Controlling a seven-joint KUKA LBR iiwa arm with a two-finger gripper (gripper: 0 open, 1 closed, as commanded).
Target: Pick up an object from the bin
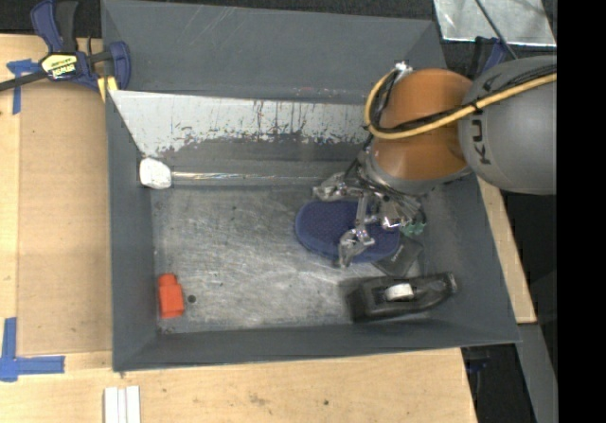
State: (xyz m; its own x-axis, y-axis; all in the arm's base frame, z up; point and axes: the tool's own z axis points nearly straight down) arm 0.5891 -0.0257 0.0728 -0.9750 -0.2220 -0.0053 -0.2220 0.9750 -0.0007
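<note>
While the gripper point(366, 225) is hanging over the blue rounded pad point(318, 223), nothing is showing whether it is open or closed; it should be centring there, avoiding the black dispenser point(398, 297).

Rounded grey arm point(516, 142) with dark lettering; glossy orange wrist cover point(426, 142); yellow and black cables point(492, 97) crossing it; silvery claw point(365, 227) at seven o'clock.

Grey metal bin point(284, 52), on its floor a white lump point(154, 173), orange block point(170, 296), blue pad point(322, 225), black tape dispenser point(402, 295).
</note>
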